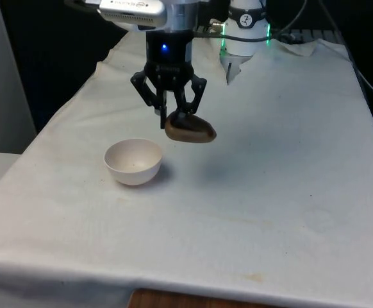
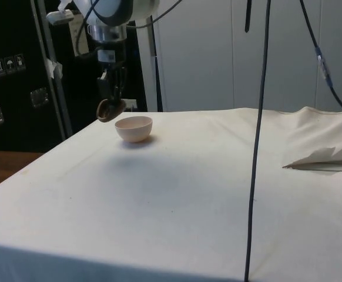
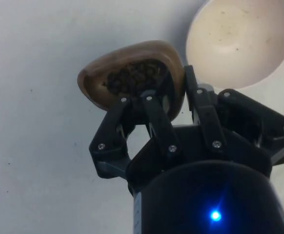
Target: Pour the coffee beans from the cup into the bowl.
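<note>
White cloth [image 1: 270,192], bowl [image 1: 134,162], gripper [image 1: 175,115] holding cup [image 1: 190,130]

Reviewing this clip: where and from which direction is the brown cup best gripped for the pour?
By its rim wall from above, as the gripper holds it now: one finger inside the cup, one outside. The open top with the beans faces up and the wall is thin.

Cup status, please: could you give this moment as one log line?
gripper: shut on cup | cup: lifted, beans inside | bowl: empty, on table
</note>
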